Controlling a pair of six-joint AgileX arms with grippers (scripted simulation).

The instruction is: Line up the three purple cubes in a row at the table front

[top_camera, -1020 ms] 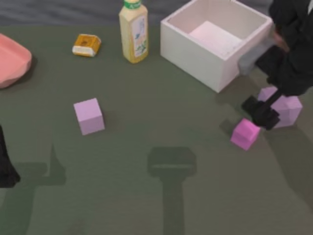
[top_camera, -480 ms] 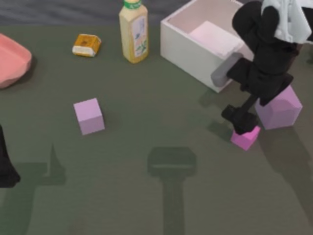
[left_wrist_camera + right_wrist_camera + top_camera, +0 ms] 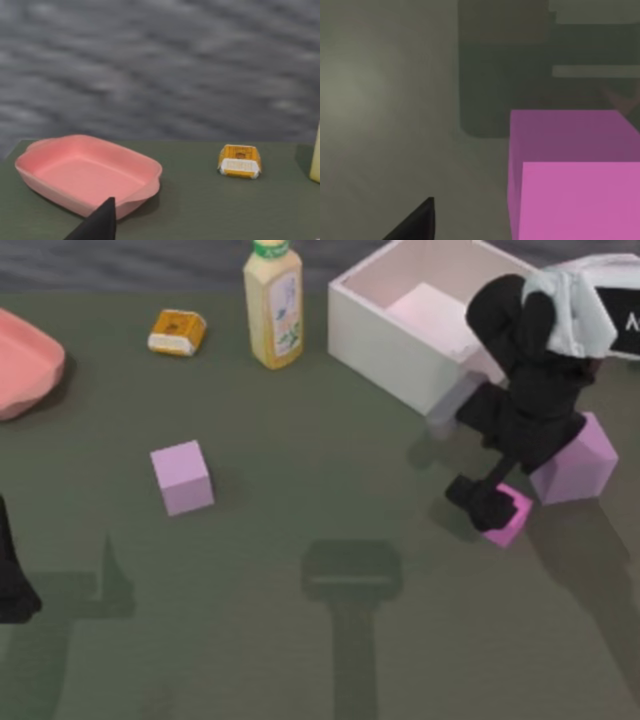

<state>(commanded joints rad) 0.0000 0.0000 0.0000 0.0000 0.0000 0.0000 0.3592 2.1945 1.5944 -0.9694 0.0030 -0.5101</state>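
1 small magenta cube [image 3: 510, 517] sits under R gripper [image 3: 487, 504]; finger spread can't be told; L arm parked.

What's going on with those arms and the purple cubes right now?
Right gripper low over small magenta cube. Left gripper parked at left edge. Large lilac cube close beside; medium lilac cube apart, left.

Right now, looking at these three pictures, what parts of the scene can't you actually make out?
- Small magenta cube: in the top view the right gripper covers most of it; the right wrist view cuts it off at the edge.
- Right gripper: whether it is open or shut cannot be told.
- Large lilac cube: the right arm partly hides it.
- Pink dish: cut off by the top view's left edge.
- Left gripper: mostly off-frame.
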